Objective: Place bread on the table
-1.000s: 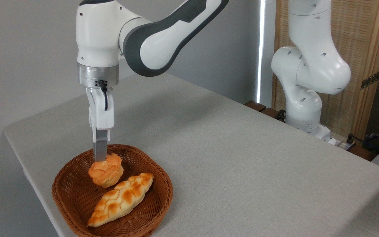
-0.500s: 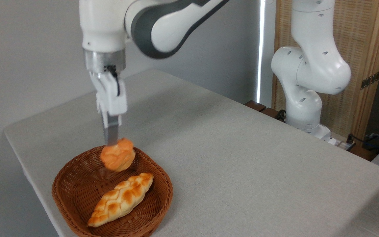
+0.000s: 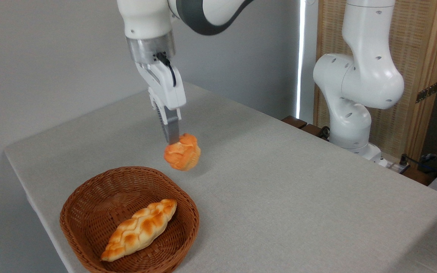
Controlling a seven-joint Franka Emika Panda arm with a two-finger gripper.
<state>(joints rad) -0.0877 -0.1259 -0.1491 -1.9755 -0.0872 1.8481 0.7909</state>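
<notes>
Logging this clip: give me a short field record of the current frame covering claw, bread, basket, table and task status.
claw: pointing almost straight down, shut on the round bun, above the table
round bun: held in the air, clear of the basket, its shadow on the cloth below
wicker basket: near the table's front left corner, holds only the braided loaf
table: light grey
task status: bun not yet set down

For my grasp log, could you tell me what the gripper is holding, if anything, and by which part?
The gripper holds the round bun, pinched at its lumpy top, in the air.
</notes>
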